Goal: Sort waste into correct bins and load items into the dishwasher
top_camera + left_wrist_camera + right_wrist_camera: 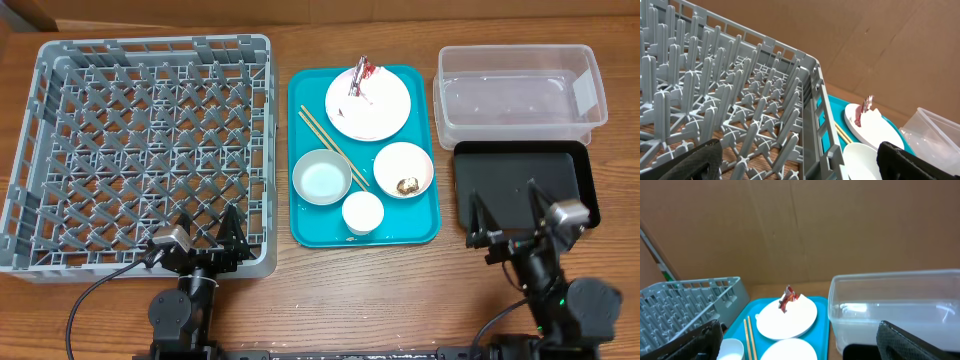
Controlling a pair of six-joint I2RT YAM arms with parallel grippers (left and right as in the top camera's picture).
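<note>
Dish rack (150, 45) fills the worktop's left side, teal tray (410, 225) with plate (375, 110) and wrapper (360, 72) sits centre, clear tub (520, 50) and black tray (510, 175) line the right edge, left gripper (208, 228) and right gripper (508, 212) hang spread, empty, at the near edge.

Brown cardboard wall (790, 225) behind wooden table (300, 300).

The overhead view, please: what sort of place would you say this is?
Probably a lab tabletop staged for dish clearing: a wooden table with a cardboard backdrop, a grey dish rack and a teal serving tray.
</note>
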